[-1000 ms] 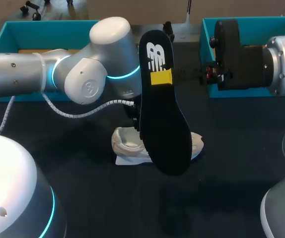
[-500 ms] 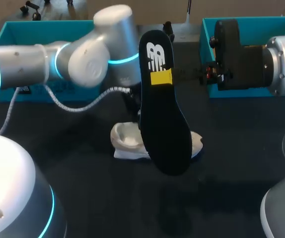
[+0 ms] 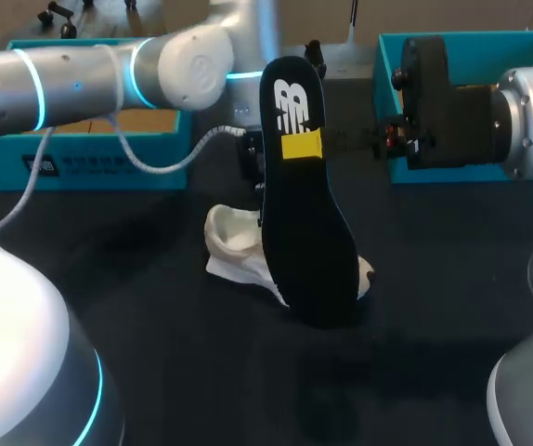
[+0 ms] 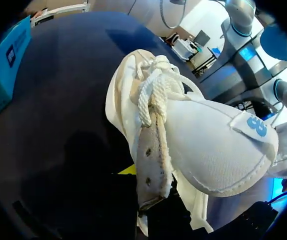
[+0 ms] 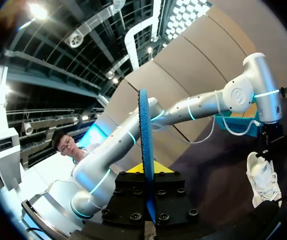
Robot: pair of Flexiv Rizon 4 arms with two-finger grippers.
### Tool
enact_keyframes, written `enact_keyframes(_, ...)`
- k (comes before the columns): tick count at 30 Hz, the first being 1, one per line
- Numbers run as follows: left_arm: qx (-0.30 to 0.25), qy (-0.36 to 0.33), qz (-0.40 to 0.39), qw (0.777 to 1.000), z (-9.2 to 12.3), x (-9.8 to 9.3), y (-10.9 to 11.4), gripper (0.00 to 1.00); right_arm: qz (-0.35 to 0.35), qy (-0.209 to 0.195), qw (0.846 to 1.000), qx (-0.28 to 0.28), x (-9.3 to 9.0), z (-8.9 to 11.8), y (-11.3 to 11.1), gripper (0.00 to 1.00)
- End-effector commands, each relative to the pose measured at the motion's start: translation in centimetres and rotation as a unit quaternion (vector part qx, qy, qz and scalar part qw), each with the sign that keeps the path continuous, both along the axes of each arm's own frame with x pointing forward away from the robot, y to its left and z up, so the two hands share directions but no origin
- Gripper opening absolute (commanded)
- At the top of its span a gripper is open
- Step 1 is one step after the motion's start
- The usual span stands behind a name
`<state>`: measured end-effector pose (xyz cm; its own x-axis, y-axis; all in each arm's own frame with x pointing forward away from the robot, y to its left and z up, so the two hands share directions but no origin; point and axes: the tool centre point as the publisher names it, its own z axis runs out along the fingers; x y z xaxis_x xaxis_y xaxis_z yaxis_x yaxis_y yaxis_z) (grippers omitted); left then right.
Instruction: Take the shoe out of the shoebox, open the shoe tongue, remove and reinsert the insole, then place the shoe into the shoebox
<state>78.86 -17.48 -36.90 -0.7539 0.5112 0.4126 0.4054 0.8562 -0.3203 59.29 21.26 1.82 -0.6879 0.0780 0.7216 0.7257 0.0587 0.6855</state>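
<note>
The black insole (image 3: 308,232) stands nearly upright over the middle of the tabletop (image 3: 155,325), heel end at 12 o'clock and toe end hanging at 6 o'clock. The right tool (image 3: 302,147) comes in from 3 o'clock and is clamped on it close to the heel, one yellow tip showing flat on the printed face. Seen from the right wrist, the insole is edge-on, a thin blue line rising from between the yellow tips.

The white shoe (image 3: 234,246) is on the tabletop just at 9 o'clock of the insole's lower part, partly hidden behind it, with its opening turned up. The left tool (image 3: 253,167) hangs right above it, at 12 o'clock of the shoe. From the left wrist, the eyelet strip (image 4: 151,160) runs down into that tool and is pinched there, with the knotted laces (image 4: 151,95) ahead and the padded tongue (image 4: 218,150) folded off to the side.

A teal shoebox (image 3: 81,172) lies at 10 o'clock on the tabletop, a second teal box (image 3: 471,42) at 2 o'clock
</note>
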Motion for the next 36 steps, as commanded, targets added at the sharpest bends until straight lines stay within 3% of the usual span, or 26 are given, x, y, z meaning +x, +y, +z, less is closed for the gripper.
enact_keyframes(1, 0.002, -0.015, 0.000, 1.000, 0.5, -0.1, -0.1, 0.00, -0.002, 0.000, 1.000, 0.001, -0.1, -0.1, 0.2, 0.00)
enact_keyframes(22, 0.001, -0.015, 0.001, 1.000, 0.5, -0.1, -0.1, 0.00, -0.002, 0.000, 1.000, 0.001, -0.1, -0.1, 0.2, 0.00)
enact_keyframes(28, 0.034, -0.024, -0.089, 0.995, 0.7, -0.1, 0.0, 0.00, -0.002, 0.000, 1.000, 0.001, -0.1, -0.1, 0.2, 0.00)
enact_keyframes(36, 0.033, -0.009, -0.268, 0.963, 1.8, -0.4, 0.5, 0.00, -0.002, 0.000, 1.000, 0.001, -0.1, -0.1, 0.2, 0.00)
